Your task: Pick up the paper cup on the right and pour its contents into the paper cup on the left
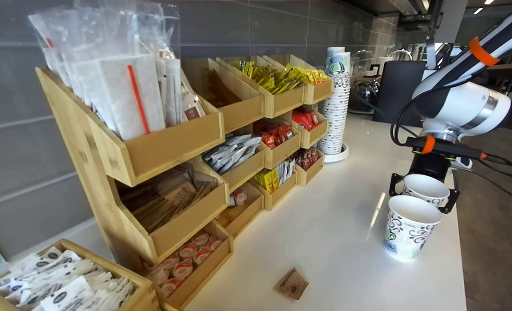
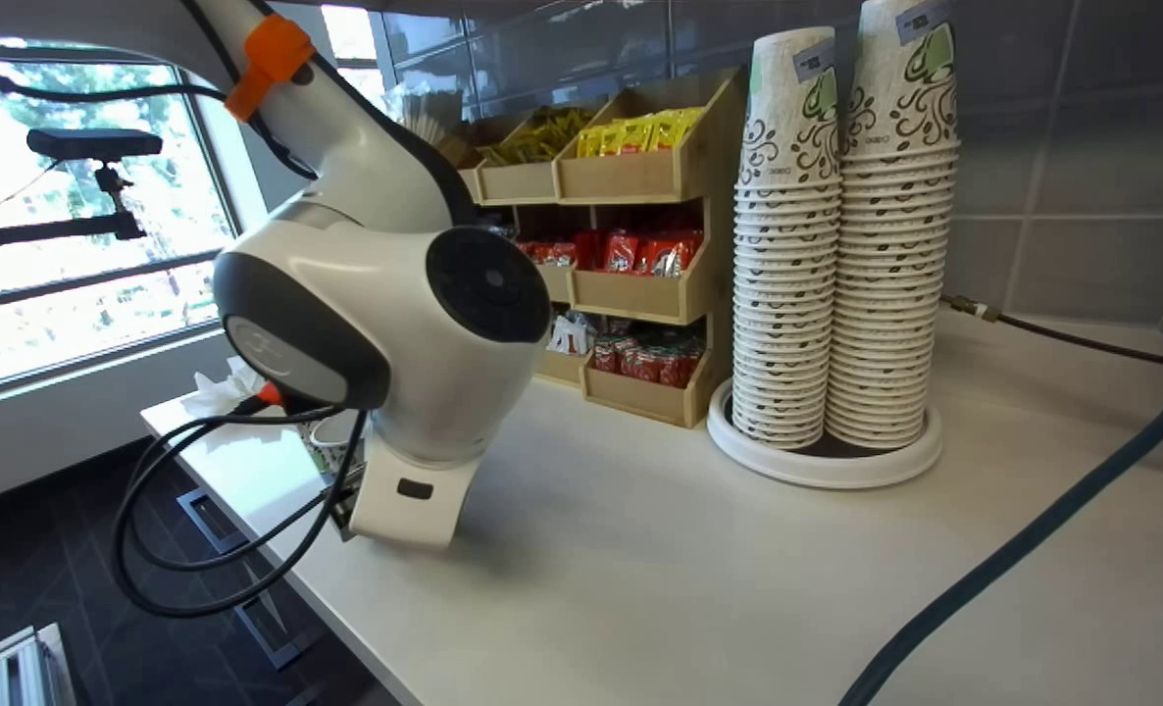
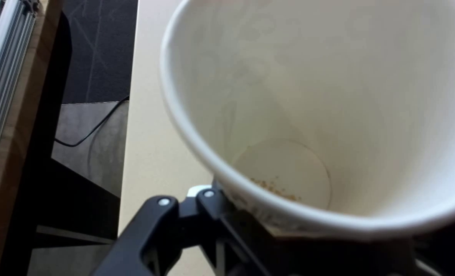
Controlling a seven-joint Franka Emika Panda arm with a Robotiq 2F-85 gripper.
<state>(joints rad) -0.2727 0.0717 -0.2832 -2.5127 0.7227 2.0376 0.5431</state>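
Two white patterned paper cups stand upright on the white counter, close together. The rear paper cup sits between the two fingers of my gripper. Its lower part is hidden by the front paper cup, whose contents do not show. In the wrist view the cup at my gripper fills the right side, with some brown granules at its bottom. One black finger lies close against its outer wall; the far finger is hidden. I cannot tell whether the fingers press on the cup.
A wooden shelf with condiments and straws stands along the wall. Tall stacks of paper cups stand on a white round tray. A small brown packet lies on the counter. The counter's open edge runs close beside the cups.
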